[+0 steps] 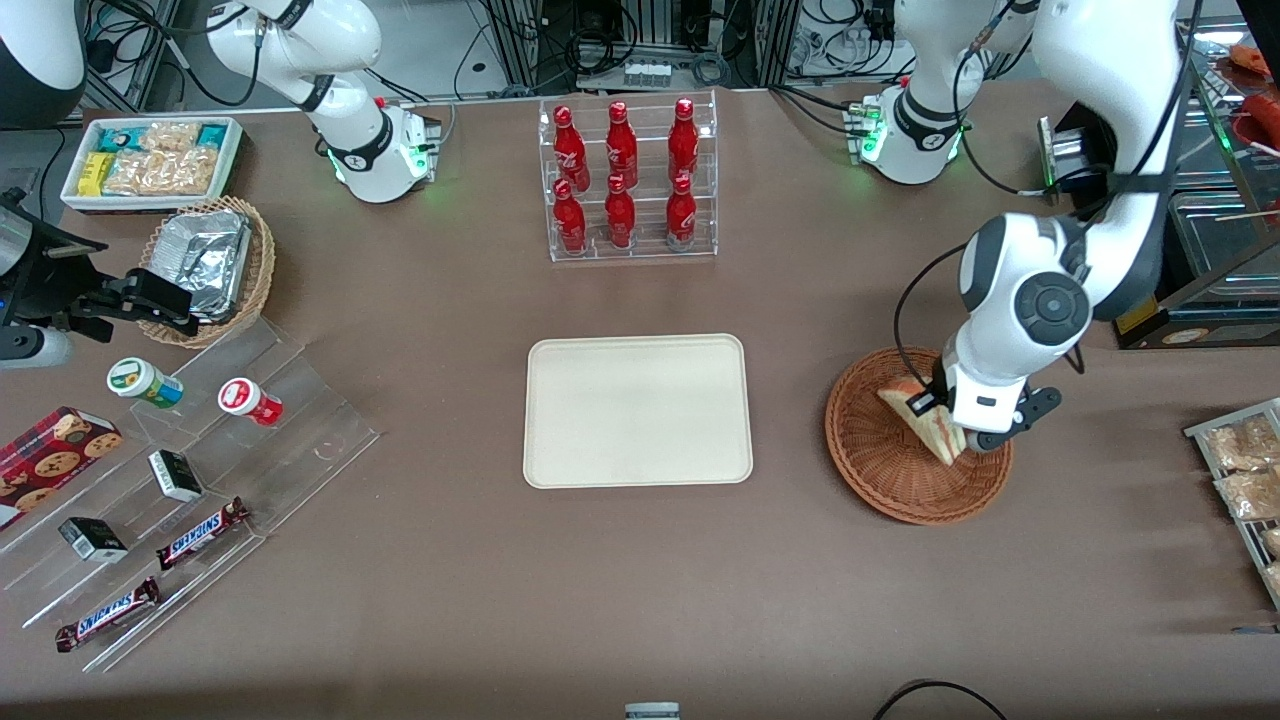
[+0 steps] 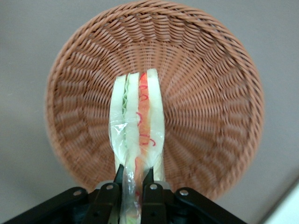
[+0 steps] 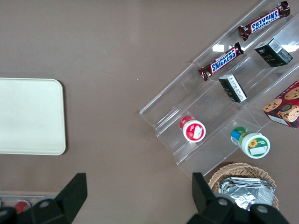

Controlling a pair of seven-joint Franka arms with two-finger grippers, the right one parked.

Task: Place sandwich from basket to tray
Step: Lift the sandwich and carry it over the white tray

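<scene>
Gripping the sandwich (image 2: 138, 126) by its edge, the end effector (image 2: 134, 179) is clamped narrow on it above the basket (image 1: 880, 470). Step: lift-out. Next move likely needs a raise clear of the rim, then transfer to the tray (image 1: 637, 410).

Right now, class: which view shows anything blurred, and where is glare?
Left wrist view: the gripper, shut on the sandwich, looks soft above the basket. Front view: sharp, with glare on the red bottles.
</scene>
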